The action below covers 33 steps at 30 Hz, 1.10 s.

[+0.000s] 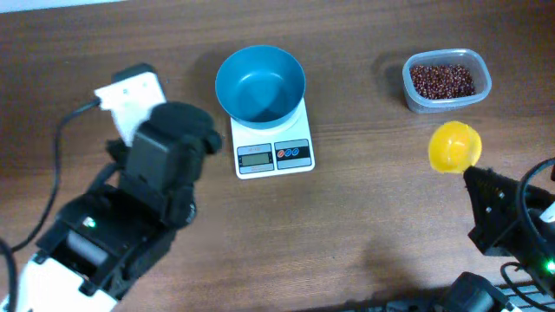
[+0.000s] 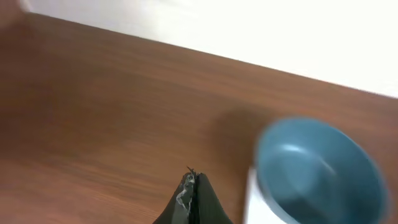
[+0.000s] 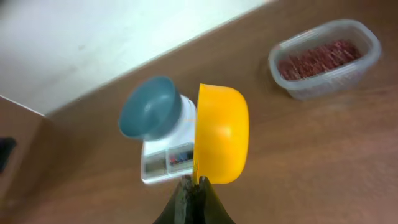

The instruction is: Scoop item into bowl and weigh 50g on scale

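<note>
The teal-blue bowl (image 1: 260, 82) stands on the white scale (image 1: 273, 154) at the table's middle back, and shows no beans in it. The dark red-brown beans (image 1: 442, 81) lie in a clear tub (image 1: 479, 89) at the back right. My right gripper (image 3: 196, 183) is shut on the edge of a yellow scoop (image 3: 221, 134), held on its side in front of the tub, right of the scale (image 3: 165, 158). From above the scoop (image 1: 454, 146) sits just ahead of the right arm. My left gripper (image 2: 193, 179) is shut on nothing, left of the bowl (image 2: 317, 165).
The brown wooden table (image 1: 364, 225) runs to a pale wall at the back. The left arm's black body (image 1: 165, 165) and its cable (image 1: 61, 147) fill the left front. The right arm (image 1: 503, 212) sits at the front right corner.
</note>
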{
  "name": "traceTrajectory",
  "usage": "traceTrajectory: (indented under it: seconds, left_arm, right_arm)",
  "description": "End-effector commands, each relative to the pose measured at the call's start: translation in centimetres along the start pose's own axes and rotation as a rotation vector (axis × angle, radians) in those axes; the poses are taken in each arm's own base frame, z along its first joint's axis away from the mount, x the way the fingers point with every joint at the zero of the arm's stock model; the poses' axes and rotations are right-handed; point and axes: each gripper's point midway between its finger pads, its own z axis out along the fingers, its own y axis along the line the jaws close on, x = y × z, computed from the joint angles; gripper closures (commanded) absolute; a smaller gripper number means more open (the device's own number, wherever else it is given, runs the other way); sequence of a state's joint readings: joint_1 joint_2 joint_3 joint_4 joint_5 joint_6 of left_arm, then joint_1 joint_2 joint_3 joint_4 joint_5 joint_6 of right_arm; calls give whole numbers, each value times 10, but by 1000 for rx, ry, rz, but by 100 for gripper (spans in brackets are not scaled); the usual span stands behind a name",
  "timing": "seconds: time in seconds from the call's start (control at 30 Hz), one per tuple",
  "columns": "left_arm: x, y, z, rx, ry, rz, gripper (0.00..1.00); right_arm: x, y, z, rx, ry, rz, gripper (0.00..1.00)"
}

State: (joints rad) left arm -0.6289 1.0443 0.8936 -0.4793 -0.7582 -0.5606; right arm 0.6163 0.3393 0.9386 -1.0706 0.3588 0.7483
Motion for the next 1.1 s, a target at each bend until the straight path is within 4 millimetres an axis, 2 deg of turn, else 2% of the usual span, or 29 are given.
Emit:
traceTrajectory:
  seconds: [0.0, 0.03, 0.1, 0.13, 0.2, 0.33, 0.43, 0.53, 0.67, 0.77, 1.07]
  left_arm:
    - [1, 24, 19, -67, 36, 4, 100]
    - [11, 18, 26, -28, 91, 37, 100]
    - [33, -6, 29, 96, 185, 107, 100]
    - [52, -24, 25, 188, 265, 137, 100]
    - [86, -51, 6, 332, 401, 191, 100]
    - [138, -73, -29, 430, 526, 356, 100]
    - [172, -66, -17, 349, 543, 461, 100]
    - [202, -76, 4, 327, 566, 491, 100]
    - [220, -99, 27, 349, 540, 489, 100]
    - [219, -119, 39, 384, 486, 446, 100]
    - [219, -144, 59, 420, 393, 408, 100]
  right_arm:
    - [-20, 10, -1, -36, -90, 23, 96]
    - [-38, 5, -3, 6, -180, 45, 96]
    - [-53, -7, -6, 83, -265, 59, 96]
    - [-59, -16, -8, 134, -305, 62, 96]
    - [-67, -27, -13, 200, -355, 65, 96]
    - [-60, -37, -12, 252, -334, 34, 96]
    - [-58, -38, -11, 257, -330, 30, 96]
    - [-60, -41, -12, 274, -342, 29, 96]
    - [-60, -41, -12, 275, -343, 30, 96]
    - [-60, -41, -12, 275, -343, 29, 96]
    - [-60, -41, -12, 285, -339, -14, 96]
